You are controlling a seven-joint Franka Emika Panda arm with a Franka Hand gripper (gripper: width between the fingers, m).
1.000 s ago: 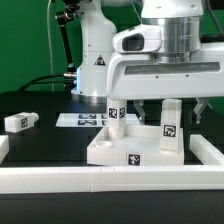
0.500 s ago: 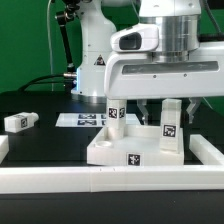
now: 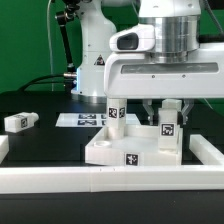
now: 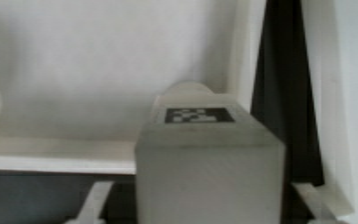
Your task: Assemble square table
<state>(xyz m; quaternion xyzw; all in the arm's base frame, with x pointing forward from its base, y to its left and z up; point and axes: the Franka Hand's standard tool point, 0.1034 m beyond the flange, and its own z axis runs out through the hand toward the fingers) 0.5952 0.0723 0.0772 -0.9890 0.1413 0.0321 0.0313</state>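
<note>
The white square table top point(image 3: 120, 152) lies upside down near the front rail. Three white tagged legs stand upright in it, one at the exterior view's left point(image 3: 115, 118) and two at its right point(image 3: 169, 126), one behind the other. My gripper point(image 3: 169, 108) is right above the front right leg, a finger on each side of its top. In the wrist view this leg point(image 4: 208, 150) fills the space between my fingers point(image 4: 98, 202), and my gripper point(image 4: 202, 208) is closed on it. A fourth leg point(image 3: 20, 121) lies loose at the far left.
The marker board point(image 3: 80, 119) lies flat behind the table top. A long white rail point(image 3: 100, 181) runs along the front, with short ends at both sides. The robot base point(image 3: 95, 60) stands at the back.
My fingers have drawn closer together around the top of the front right leg. The table top and that leg have shifted slightly to the left.
</note>
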